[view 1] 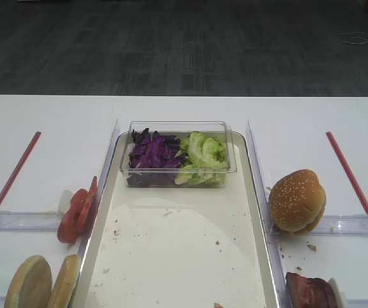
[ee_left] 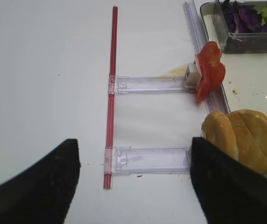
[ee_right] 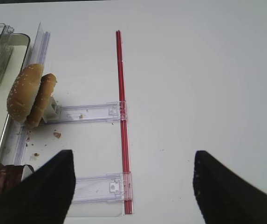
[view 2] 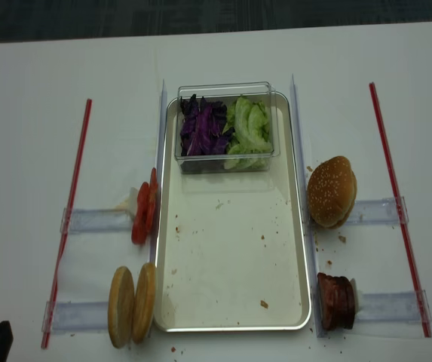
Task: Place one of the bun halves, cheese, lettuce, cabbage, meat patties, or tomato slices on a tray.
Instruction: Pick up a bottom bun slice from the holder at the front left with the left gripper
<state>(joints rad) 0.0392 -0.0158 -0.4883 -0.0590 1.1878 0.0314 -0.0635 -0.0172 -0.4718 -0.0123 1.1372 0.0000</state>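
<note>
Lab or office test bench; white table (view 1: 184, 109); grey carpet tiles (view 1: 171, 45); clear acrylic holders (view 2: 87, 220) with red strips (view 2: 68, 219).

You had a white table (view 2: 27, 151) carrying everything. The tray (view 2: 231, 317) lay at its middle, inboard of both pincers. Ahead of the left pincer (ee_left: 133, 186), bun halves (ee_left: 245, 142) and tomato slices (ee_left: 210, 70) stood on edge beside clear rails (ee_left: 147, 158) and a red strip (ee_left: 111, 93). Ahead of the right pincer (ee_right: 131, 186): a sesame bun (ee_right: 30, 95), meat patties (ee_right: 0, 179), crumbs (ee_right: 57, 135).
</note>
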